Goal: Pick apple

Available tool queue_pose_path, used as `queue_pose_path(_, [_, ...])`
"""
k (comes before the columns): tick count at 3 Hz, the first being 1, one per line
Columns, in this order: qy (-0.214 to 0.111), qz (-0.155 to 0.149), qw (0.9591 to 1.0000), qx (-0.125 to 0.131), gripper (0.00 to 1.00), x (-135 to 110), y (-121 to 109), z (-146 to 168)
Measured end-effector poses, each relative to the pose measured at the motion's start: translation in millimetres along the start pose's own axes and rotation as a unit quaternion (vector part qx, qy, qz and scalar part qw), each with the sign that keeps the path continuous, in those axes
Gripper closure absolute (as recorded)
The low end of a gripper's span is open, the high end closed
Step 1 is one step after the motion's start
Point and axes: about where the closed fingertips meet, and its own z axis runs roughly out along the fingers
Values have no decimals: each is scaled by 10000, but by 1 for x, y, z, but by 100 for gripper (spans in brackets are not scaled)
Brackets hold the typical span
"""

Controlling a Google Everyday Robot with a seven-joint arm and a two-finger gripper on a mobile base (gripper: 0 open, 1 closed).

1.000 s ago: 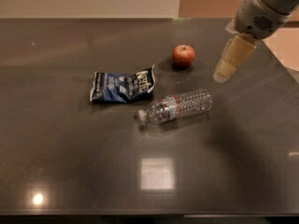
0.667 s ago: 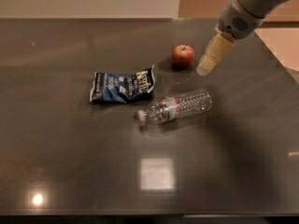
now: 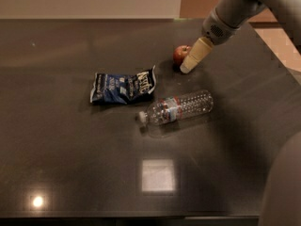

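Observation:
The small red apple (image 3: 180, 53) sits on the dark table (image 3: 70, 145) toward the far right, partly hidden behind my gripper. My gripper (image 3: 188, 68), with cream-coloured fingers, reaches down from the upper right on a grey arm. Its tip is right at the apple's right front side, well above the tabletop.
A clear plastic bottle (image 3: 178, 108) lies on its side in front of the apple. A crumpled blue chip bag (image 3: 123, 86) lies to the left of the bottle. The table's right edge runs behind the arm. A grey part of the robot (image 3: 284, 187) fills the lower right corner.
The gripper has moved left and down toward the apple, and now covers part of its right side. The apple, bottle and bag have not moved.

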Motion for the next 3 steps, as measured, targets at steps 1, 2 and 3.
queue_pose_path(1, [-63, 166, 9998, 13, 0, -8, -13, 24])
queue_pose_path(2, [-86, 332, 9994, 69, 0, -13, -26, 42])
queue_pose_path(3, [-107, 444, 9989, 128, 0, -19, -34, 55])
